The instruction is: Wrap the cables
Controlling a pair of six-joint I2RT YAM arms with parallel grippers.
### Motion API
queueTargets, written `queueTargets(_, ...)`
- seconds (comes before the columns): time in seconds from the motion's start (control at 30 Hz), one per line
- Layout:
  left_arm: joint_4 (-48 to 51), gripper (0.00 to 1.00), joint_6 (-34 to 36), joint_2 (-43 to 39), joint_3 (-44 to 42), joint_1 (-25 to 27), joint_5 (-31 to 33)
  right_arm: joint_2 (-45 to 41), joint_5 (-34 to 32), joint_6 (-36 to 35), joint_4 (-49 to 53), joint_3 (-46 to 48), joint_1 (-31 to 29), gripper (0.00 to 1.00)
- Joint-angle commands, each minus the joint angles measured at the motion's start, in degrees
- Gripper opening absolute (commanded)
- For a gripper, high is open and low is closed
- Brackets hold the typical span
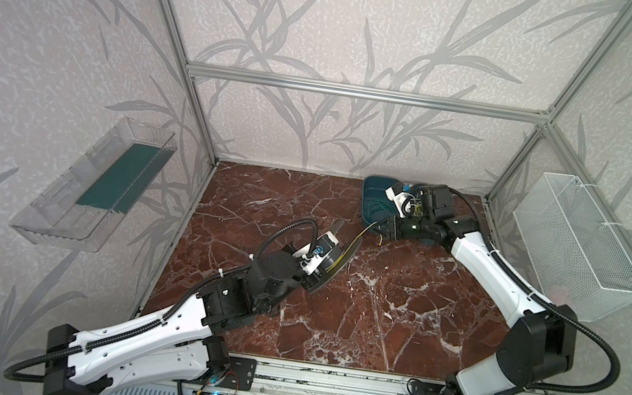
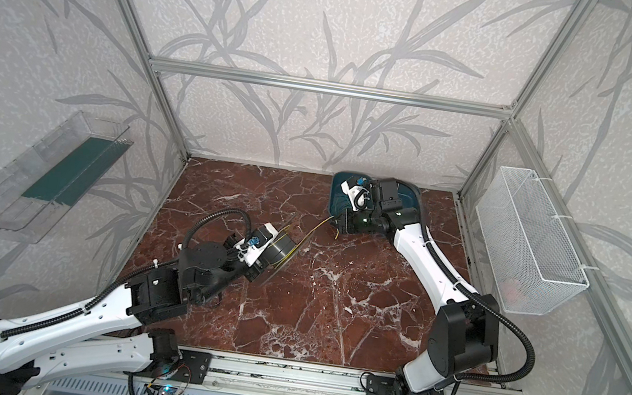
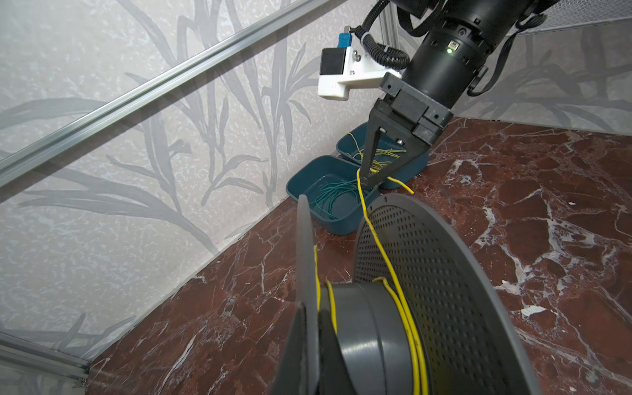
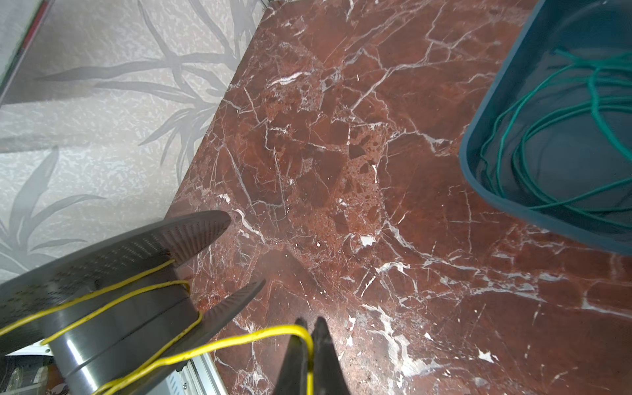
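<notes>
A grey spool (image 1: pixel 335 254) (image 2: pixel 281 250) hangs over the middle of the table. My left gripper (image 3: pixel 313 307) is shut on one flange of this spool (image 3: pixel 369 328). A thin yellow cable (image 3: pixel 376 236) makes a few turns round the hub and runs off to my right gripper (image 3: pixel 367 183), which is shut on it. In the right wrist view the cable (image 4: pixel 239 338) bends in between the closed fingertips of the right gripper (image 4: pixel 310 321), beside the spool (image 4: pixel 119 307). In both top views that cable (image 1: pixel 365 230) (image 2: pixel 320 226) spans the gap between the two arms.
Two teal bins stand at the back right: one (image 3: pixel 307 205) (image 4: pixel 478 178) holds green wires (image 4: pixel 547 136), the other (image 3: pixel 410 171) loose yellow cables (image 3: pixel 386 152). A white mesh basket (image 1: pixel 576 243) hangs on the right wall, a clear tray (image 1: pixel 93 184) on the left.
</notes>
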State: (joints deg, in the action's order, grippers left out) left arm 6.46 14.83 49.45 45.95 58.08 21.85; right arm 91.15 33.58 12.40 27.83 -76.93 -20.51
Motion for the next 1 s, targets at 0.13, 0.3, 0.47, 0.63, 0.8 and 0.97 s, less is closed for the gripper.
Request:
queueTargets(0.13, -1.19, 0.00, -3.79, -1.29, 4.63, -0.37, -6.85, 3.91, -17.25, 3.49, -16.23, 9.05, 0.01, 0.00)
queueTargets(0.3, -5.78, 0.00, -11.97, -0.81, 5.12, -7.26, -11.44, 5.36, -14.74, 7.87, -25.37, 16.77, -2.09, 0.00)
queueTargets(0.47, -9.94, 0.00, -19.40, 1.14, 5.94, -12.45, -13.16, 9.39, -13.82, 11.02, -30.28, 19.29, -5.39, 0.00)
queueTargets(0.63, -13.57, 0.00, -25.63, 4.40, 5.76, -14.12, -5.66, 11.89, -13.86, 14.48, -35.37, 23.11, -8.79, 0.00)
queueTargets(0.8, -17.17, 0.00, -32.48, 6.20, 3.53, -16.89, 0.55, 11.88, -13.00, 18.86, -43.33, 30.09, -10.38, 0.00)
queueTargets(0.97, -18.85, 0.00, -37.70, 8.73, 2.60, -17.63, 7.16, 11.68, -13.80, 21.25, -47.77, 33.82, -13.64, 0.00)
